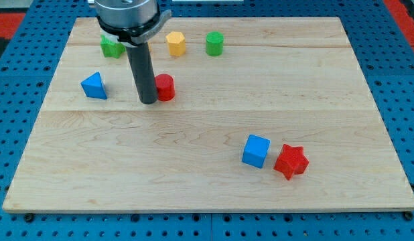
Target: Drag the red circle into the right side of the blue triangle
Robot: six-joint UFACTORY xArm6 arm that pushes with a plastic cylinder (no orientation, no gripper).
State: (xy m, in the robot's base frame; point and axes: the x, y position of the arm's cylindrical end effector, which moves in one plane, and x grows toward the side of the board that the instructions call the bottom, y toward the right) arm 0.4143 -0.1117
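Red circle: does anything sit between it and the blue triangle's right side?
Only my tip does. It stands on the board against the left edge of the red circle, in the gap toward the blue triangle. No other block lies in that gap.

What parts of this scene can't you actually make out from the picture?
- Green block at the view's top left: partly hidden by the arm, so its shape is unclear.
- Red circle: its left edge is covered by the rod; whether my tip touches it is unclear.
- The arm above the rod: cut off by the view's top edge.
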